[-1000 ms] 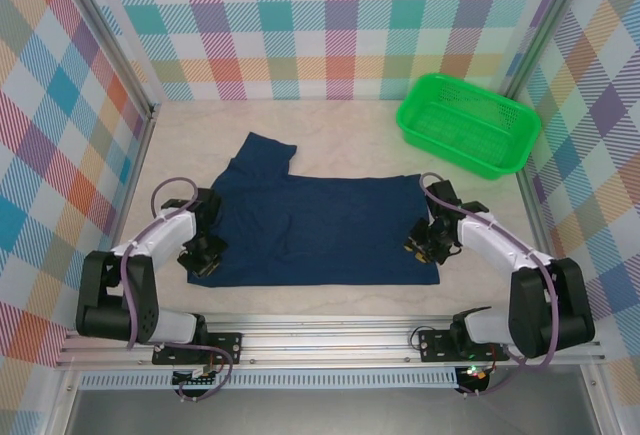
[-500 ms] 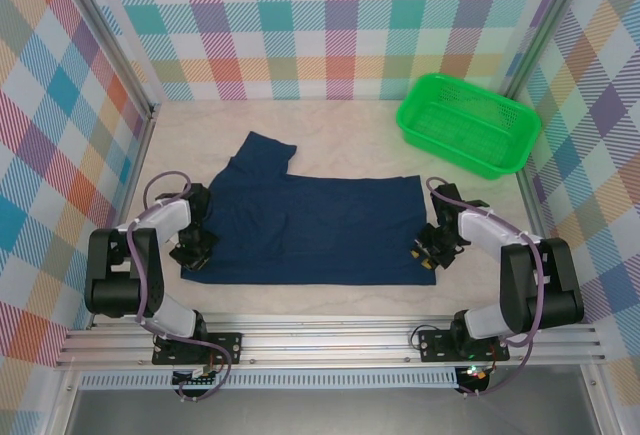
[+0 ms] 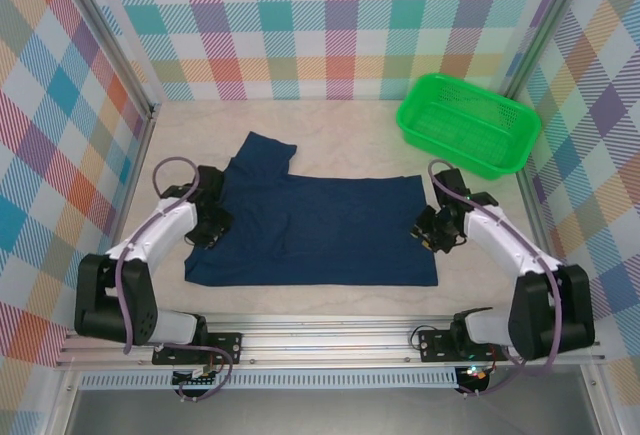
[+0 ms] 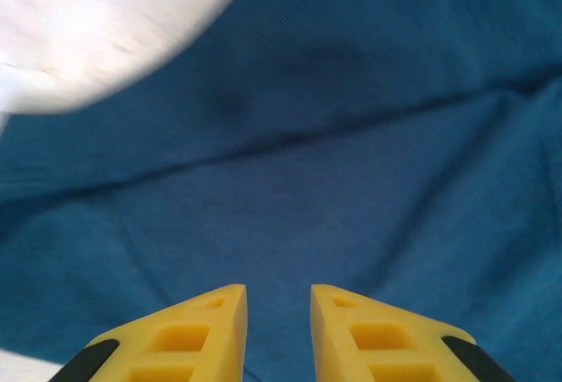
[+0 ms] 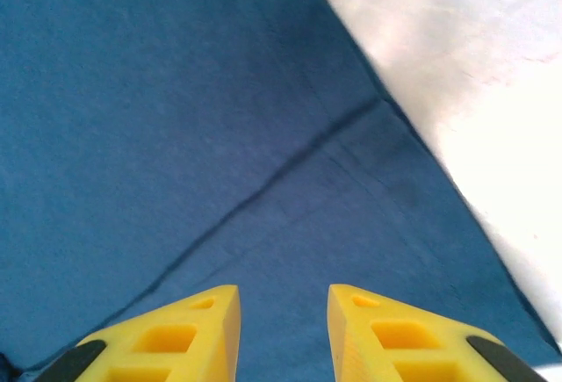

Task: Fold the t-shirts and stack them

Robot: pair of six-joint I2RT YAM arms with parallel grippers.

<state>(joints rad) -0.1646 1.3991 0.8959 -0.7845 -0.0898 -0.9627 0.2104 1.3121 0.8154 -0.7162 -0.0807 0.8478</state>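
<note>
Lying flat on the table (image 3: pixel 350 140), the navy t-shirt (image 3: pixel 320 230) is spread between the two arms. The left tool (image 4: pixel 277 290) is held over its left edge and the right tool (image 5: pixel 283 290) over its right edge. Each is seen slightly parted, with nothing pinched. A green basket (image 3: pixel 468 125) is set far right.

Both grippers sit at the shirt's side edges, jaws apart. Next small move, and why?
Probably send the left gripper toward the protruding flap and pinch it. The t-shirt lies flat as a rectangle, only that flap juts out at the far left, and neither this gripper nor the right gripper holds anything.
</note>
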